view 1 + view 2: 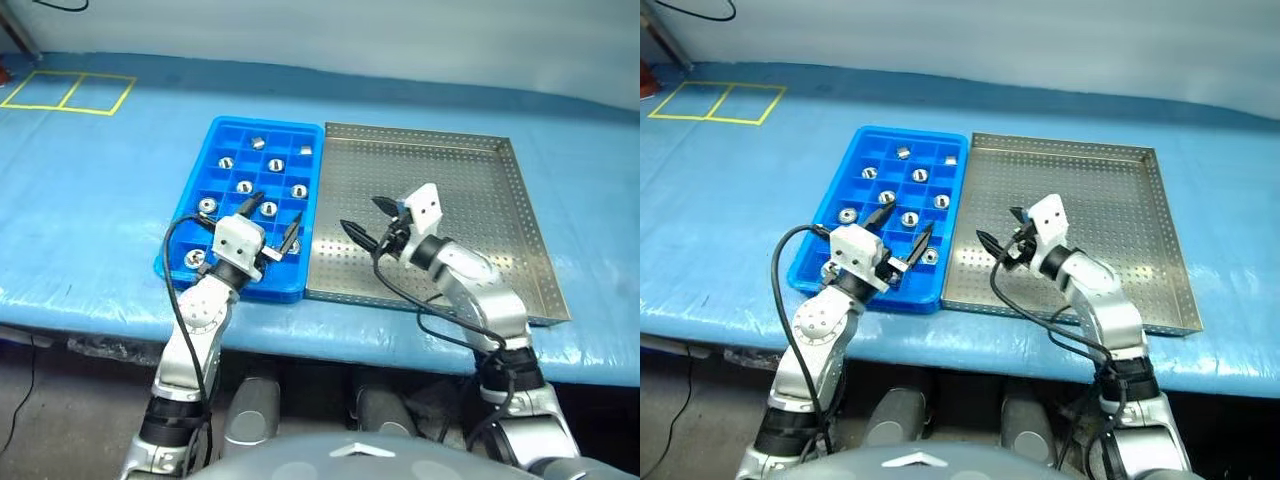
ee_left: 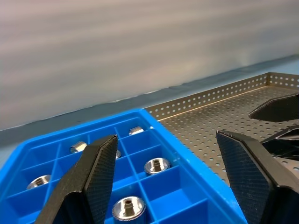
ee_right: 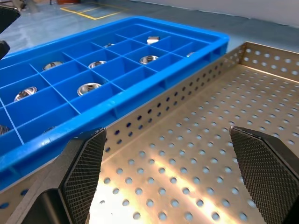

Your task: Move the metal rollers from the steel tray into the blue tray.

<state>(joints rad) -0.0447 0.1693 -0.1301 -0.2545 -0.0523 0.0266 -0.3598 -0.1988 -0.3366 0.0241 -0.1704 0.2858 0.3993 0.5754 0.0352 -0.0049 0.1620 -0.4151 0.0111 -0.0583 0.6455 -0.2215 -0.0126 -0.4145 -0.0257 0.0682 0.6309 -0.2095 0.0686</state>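
Note:
Several metal rollers sit one to a cell in the blue tray; more rollers show in the left wrist view. To its right, touching it, lies the steel tray with its perforated floor. My left gripper hovers over the blue tray's near right cells, open, with nothing between its fingers. My right gripper is low over the left part of the steel tray, pointing toward the blue tray, open and empty; its fingers frame the tray's perforated wall.
Both trays rest on a table under a blue cover, close to its front edge. Yellow tape squares mark the far left. Black cables loop beside each wrist.

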